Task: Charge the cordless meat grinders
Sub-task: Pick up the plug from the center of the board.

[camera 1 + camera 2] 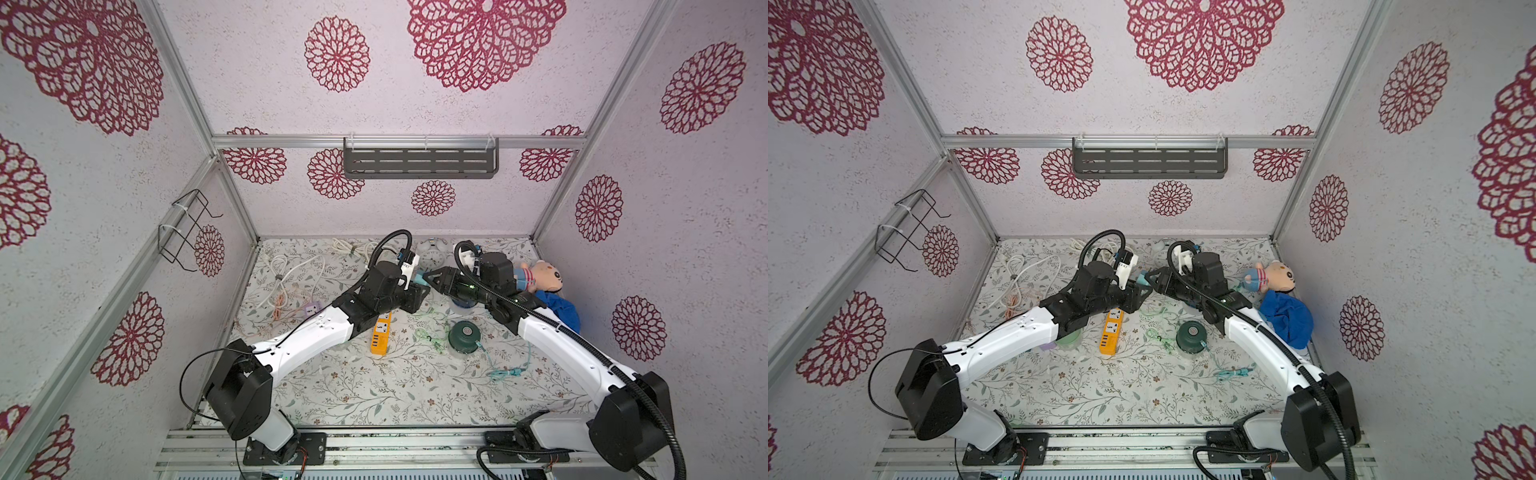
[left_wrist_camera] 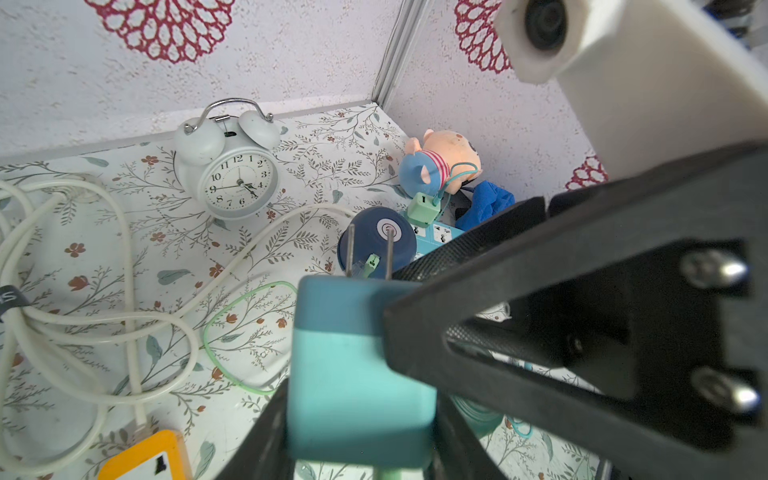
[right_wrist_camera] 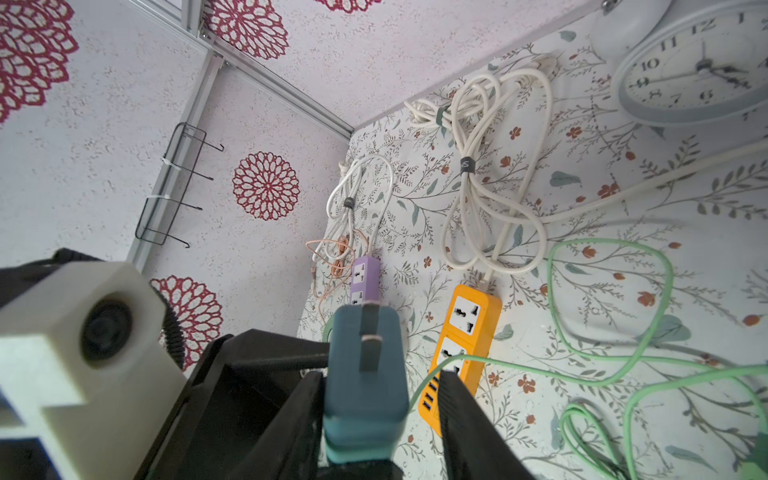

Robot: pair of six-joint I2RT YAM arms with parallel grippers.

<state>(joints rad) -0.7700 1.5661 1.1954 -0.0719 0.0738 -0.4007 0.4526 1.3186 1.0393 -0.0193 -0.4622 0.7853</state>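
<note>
Above the table's middle, my left gripper [image 2: 361, 395] is shut on a teal charger adapter [image 2: 353, 374], prongs pointing away. My right gripper [image 3: 382, 374] faces it with its jaws around the same adapter [image 3: 363, 374]; one finger touches it and a gap shows at the other. In both top views the two grippers meet at the adapter [image 1: 420, 279] [image 1: 1143, 279]. The dark green grinder [image 1: 464, 334] stands in front of them. The navy grinder [image 2: 376, 245] sits beside a blue power strip [image 2: 436, 235]. The mint grinder [image 1: 1068, 338] peeks from under my left arm.
An orange power strip [image 1: 381, 334] and a purple one [image 3: 365, 278] lie left of centre, with white cords [image 3: 478, 166] behind them. Green cable [image 3: 582, 353] loops over the table. A white alarm clock [image 2: 232, 178] stands near the back middle, and a plush toy [image 1: 540, 276] and blue cloth [image 1: 559, 311] lie at the right.
</note>
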